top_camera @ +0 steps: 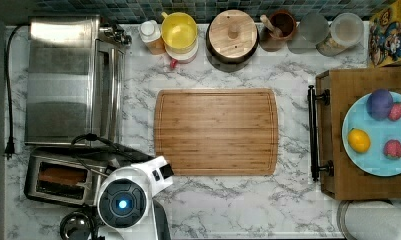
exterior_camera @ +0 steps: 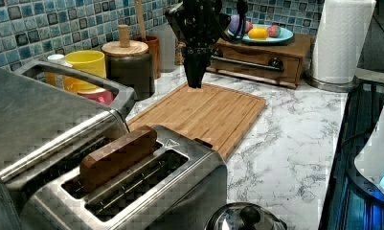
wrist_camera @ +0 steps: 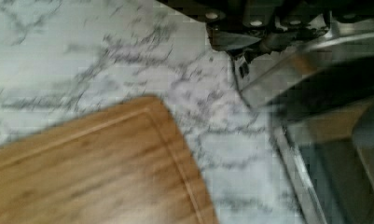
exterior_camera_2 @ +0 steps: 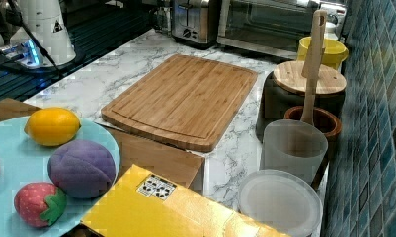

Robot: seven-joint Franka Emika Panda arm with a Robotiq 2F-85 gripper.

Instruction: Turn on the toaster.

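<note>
Small shiny steel toaster [exterior_camera: 146, 187] with two long top slots, a brown slice standing in one, just beside the big toaster oven [top_camera: 70, 77] at the top view's lower left; gripper [exterior_camera: 195, 82] raised beside the cutting board [exterior_camera: 204, 112], fingers seemingly together.

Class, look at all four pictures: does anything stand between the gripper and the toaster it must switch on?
Nothing visible does. In the wrist view the gripper hangs beside the cutting board, and only bare counter lies between it and the toaster.
</note>
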